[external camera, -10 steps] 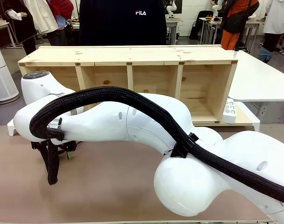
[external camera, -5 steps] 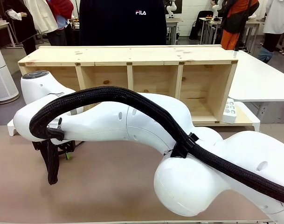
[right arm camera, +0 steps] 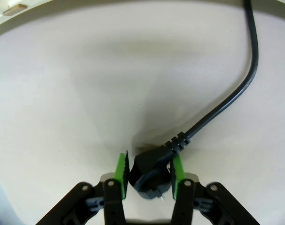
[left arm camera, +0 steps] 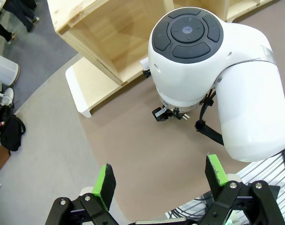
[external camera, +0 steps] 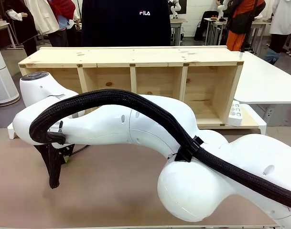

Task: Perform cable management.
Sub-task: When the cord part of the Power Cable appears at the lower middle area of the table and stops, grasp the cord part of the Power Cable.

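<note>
Brown desk top, long light-wood open shelf unit along its far edge. Right wrist view: right gripper clamped on round black two-pin plug of thin black cable, cord curving off over the desk. Front view: white right arm stretched across toward the desk's far left corner, wrist pointing down. Left wrist view: left gripper high above, fingers spread wide, empty, looking down on that wrist.
</note>
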